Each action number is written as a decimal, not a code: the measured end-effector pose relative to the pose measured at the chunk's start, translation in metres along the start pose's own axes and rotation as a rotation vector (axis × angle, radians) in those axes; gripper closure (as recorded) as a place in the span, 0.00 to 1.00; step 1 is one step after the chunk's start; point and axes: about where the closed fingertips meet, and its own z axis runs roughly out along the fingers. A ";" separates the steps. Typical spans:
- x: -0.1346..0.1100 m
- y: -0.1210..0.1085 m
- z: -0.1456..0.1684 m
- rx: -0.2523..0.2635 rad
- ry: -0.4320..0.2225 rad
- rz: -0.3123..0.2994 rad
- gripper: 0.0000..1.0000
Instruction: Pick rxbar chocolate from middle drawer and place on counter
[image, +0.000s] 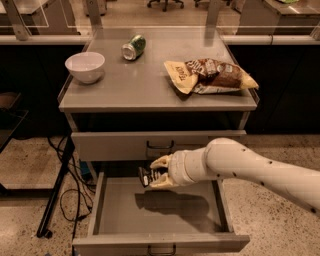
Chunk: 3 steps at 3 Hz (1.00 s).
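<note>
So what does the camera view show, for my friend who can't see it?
The robot's gripper holds the rxbar chocolate well above the floor of the open middle drawer. On the counter above sit a white bowl, a tipped green can and a chip bag.

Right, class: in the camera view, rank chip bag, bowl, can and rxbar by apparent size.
Chip bag
Bowl
Can and rxbar: alike, since the gripper over the middle drawer partly covers the rxbar.
</note>
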 end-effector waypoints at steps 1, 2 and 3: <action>-0.051 -0.018 -0.046 0.050 0.069 -0.104 1.00; -0.101 -0.049 -0.095 0.098 0.098 -0.219 1.00; -0.106 -0.059 -0.092 0.095 0.105 -0.244 1.00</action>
